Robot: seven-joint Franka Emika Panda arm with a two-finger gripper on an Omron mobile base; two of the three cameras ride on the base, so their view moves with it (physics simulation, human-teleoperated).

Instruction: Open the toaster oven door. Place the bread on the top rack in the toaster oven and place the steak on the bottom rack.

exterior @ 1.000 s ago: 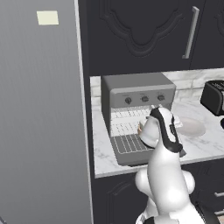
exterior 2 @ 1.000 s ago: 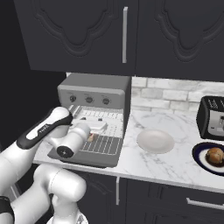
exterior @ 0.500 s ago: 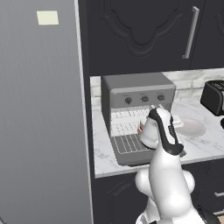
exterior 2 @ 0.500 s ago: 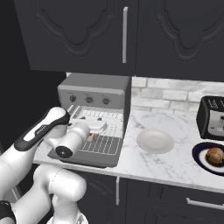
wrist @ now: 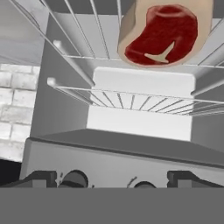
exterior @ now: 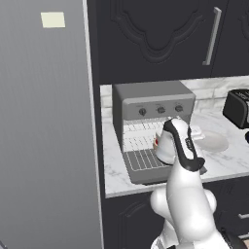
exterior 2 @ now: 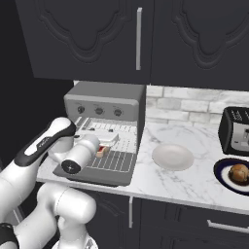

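Steak (wrist: 162,34) lies flat on the pulled-out wire rack (exterior 2: 114,158) of the toaster oven (exterior 2: 108,99), long axis across the bars; dark red with a pale tan rim (door (exterior: 146,172) folded down). Tool (wrist: 114,177) empty, fingertips (wrist: 41,178) spread wide. Bread (exterior 2: 239,173) sits on a plate (exterior 2: 221,173) on the worktop (exterior 2: 194,182)

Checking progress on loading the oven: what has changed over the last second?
The gripper has eased slightly back from the toaster oven; the steak lies on a pulled-out rack, apparently just released. The door stays open, and the bread stays on its plate.
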